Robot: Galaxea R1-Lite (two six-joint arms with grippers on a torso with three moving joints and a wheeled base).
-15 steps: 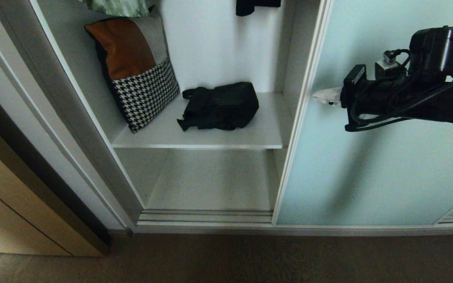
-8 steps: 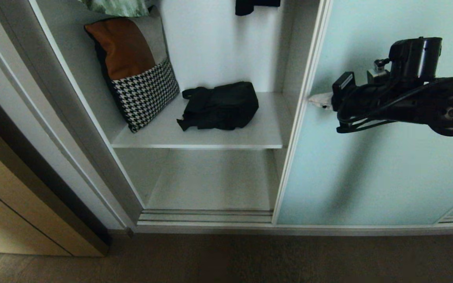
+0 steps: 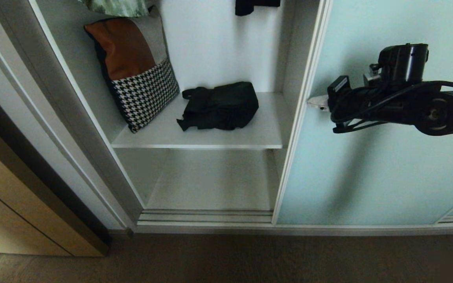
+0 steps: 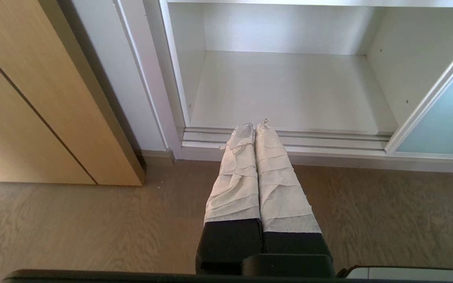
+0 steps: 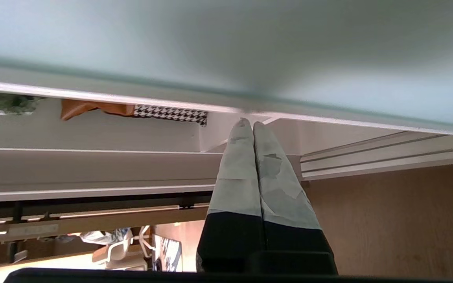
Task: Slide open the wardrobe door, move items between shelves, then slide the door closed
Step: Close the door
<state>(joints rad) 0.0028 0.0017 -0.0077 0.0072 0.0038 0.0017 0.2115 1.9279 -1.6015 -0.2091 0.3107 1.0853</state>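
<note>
The door (image 3: 368, 157) is slid open beside the shelf (image 3: 210, 137), where the black bundle (image 3: 219, 105) is seen. The right gripper (image 3: 316, 103), jaws shut and empty, is held at the door's edge. Next, the door should probably be slid closed.

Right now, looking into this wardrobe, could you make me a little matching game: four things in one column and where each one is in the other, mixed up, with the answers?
Things:
1. black fabric bundle
2. cushion
3. right gripper
4. lower shelf

Places:
A. leaning against the left wall of the compartment
B. at the edge of the sliding wardrobe door, fingers shut
C. lying flat on the upper shelf, to the right of the cushion
D. beneath the upper shelf, nothing on it

Pairs: 1-C, 2-A, 3-B, 4-D
</note>
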